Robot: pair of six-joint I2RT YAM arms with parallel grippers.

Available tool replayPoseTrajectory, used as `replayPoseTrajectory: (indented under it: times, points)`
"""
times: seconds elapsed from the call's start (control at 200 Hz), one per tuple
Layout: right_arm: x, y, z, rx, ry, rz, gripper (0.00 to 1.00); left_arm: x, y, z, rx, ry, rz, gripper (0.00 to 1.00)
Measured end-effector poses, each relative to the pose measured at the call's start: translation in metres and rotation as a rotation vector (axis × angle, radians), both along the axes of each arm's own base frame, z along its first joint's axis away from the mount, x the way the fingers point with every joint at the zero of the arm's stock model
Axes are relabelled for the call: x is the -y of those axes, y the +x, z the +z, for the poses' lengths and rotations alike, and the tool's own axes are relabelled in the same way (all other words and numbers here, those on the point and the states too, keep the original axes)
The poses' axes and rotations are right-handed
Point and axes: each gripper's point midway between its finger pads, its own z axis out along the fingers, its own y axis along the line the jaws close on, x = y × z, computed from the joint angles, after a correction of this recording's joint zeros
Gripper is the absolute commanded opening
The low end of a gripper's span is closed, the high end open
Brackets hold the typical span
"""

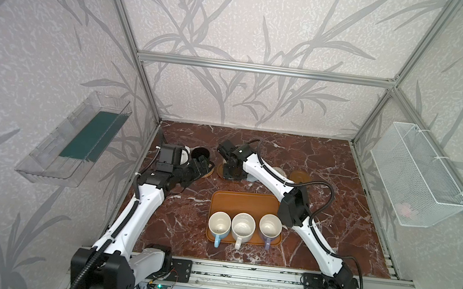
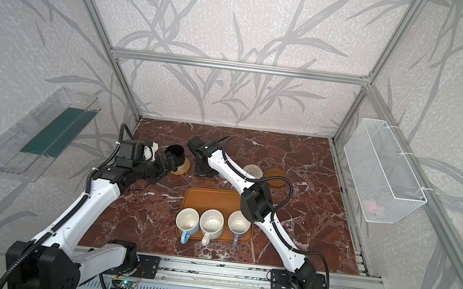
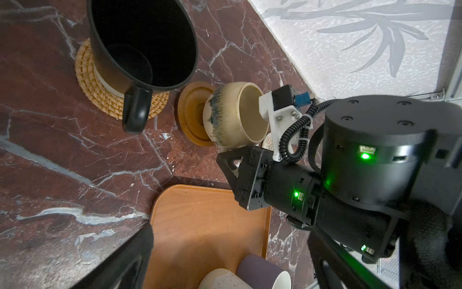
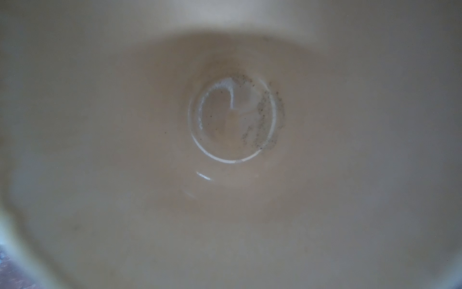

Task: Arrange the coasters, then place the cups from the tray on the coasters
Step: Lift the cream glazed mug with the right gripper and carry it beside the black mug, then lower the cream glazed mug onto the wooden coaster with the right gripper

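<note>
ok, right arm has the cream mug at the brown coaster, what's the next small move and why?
Probably ease the right gripper down so the cream mug seats on the middle of the brown coaster, before letting go. The gripper is shut on the mug. The coaster's centre shows beside the mug, so it looks raised or off-centre, and I can't tell if they touch. The black mug is on its rattan coaster.

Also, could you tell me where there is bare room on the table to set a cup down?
Free: the table right of the tray, up to the empty brown coaster; the strip behind the coasters along the back wall; the tray's rear half. Crowded: back left, around the black cup and cream cup.
</note>
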Motion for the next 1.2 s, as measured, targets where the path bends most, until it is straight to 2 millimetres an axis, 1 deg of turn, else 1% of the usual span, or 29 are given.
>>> replayPoseTrajectory:
  times: [0.26, 0.485, 0.775, 0.87, 1.075, 1.205]
  points:
    - [-0.005, 0.003, 0.006, 0.018, 0.013, 0.028, 0.0, 0.0, -0.001, -0.003, -0.005, 0.001, 0.002, 0.98]
    - [-0.009, -0.002, -0.003, -0.012, 0.022, 0.054, 0.0, 0.0, 0.0, -0.003, -0.006, 0.001, 0.002, 0.98]
    - [-0.013, -0.002, -0.003, -0.013, 0.036, 0.07, 0.0, 0.0, -0.002, -0.01, -0.02, -0.003, 0.006, 0.98]
    - [-0.015, -0.003, -0.004, -0.018, 0.042, 0.075, 0.05, 0.0, -0.003, -0.011, -0.024, -0.003, 0.007, 0.98]
    - [-0.016, -0.004, -0.005, -0.023, 0.05, 0.082, 0.08, 0.0, -0.003, -0.014, -0.024, -0.004, 0.007, 0.98]
    - [-0.016, -0.004, -0.005, -0.023, 0.048, 0.084, 0.12, -0.001, -0.006, -0.017, -0.028, -0.003, 0.009, 0.98]
